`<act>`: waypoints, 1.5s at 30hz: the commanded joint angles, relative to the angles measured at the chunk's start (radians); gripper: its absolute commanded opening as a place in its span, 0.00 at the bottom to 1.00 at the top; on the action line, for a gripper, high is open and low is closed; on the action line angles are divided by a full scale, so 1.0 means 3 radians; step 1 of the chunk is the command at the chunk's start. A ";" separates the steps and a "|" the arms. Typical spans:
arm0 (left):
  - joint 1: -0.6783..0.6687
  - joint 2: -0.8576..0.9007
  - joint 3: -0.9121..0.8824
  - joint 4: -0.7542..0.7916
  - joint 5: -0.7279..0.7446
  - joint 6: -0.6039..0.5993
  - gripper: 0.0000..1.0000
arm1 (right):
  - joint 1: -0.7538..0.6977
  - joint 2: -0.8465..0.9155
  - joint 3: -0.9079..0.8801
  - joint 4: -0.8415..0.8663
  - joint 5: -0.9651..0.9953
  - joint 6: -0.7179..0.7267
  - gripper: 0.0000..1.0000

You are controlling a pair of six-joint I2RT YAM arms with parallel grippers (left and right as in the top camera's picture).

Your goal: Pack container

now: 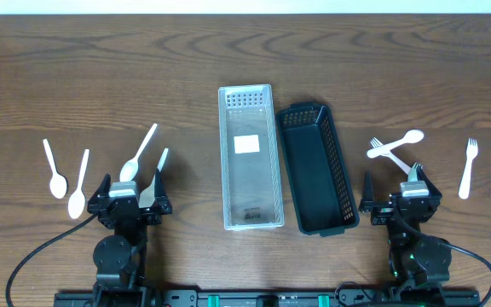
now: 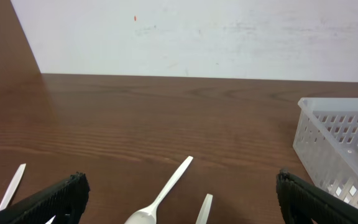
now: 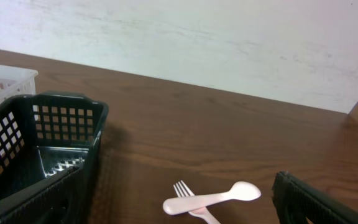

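A clear plastic basket (image 1: 227, 162) and a black mesh basket (image 1: 342, 183) stand side by side at the table's middle; both look empty apart from a white label in the clear one. Several white spoons lie at the left, one (image 1: 137, 156) just ahead of my left gripper (image 1: 129, 203), which is open and empty. That spoon (image 2: 160, 196) lies between its fingers in the left wrist view. At the right a spoon (image 1: 396, 145) lies across a fork (image 1: 392, 157), ahead of my right gripper (image 1: 402, 205), open and empty. The right wrist view shows them (image 3: 213, 199).
Two more spoons (image 1: 54, 170) lie at the far left. A lone fork (image 1: 468, 168) lies at the far right. The clear basket's corner (image 2: 337, 149) shows in the left wrist view, the black basket (image 3: 42, 143) in the right wrist view.
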 commanded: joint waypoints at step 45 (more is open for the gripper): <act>-0.0001 0.0000 -0.0097 -0.0076 -0.0003 0.0022 0.98 | -0.0022 -0.0032 -0.0014 0.0004 -0.0039 0.0244 0.99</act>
